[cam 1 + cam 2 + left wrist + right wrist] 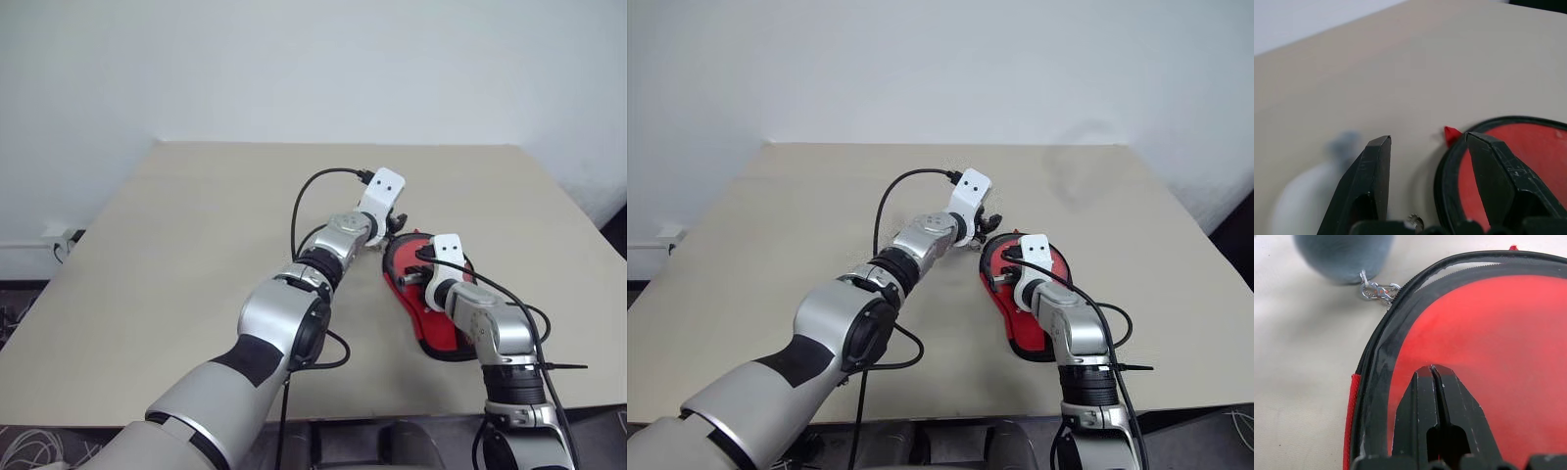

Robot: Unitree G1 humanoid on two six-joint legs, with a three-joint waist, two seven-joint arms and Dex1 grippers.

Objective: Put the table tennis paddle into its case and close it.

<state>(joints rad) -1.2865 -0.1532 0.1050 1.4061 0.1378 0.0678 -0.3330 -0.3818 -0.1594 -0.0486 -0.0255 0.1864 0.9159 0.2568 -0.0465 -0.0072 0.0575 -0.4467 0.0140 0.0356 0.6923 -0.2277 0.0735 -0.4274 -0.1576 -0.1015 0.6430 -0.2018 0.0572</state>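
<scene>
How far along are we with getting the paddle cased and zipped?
Done: the case lies flat on the table, its edge zipper apparently run round to the puller by the grey ball; the paddle itself isn't visible. In hand: the right gripper, shut, presses the red face; the left gripper is open at the rim. Left: confirm full closure.

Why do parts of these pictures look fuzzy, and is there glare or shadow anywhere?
Left wrist view: the left gripper is sharp, the table behind it soft.
Right wrist view: the grey ball is blurred, and light glints off the case rim.
Right eye view: a faint shadow smudges the table's far side.
</scene>
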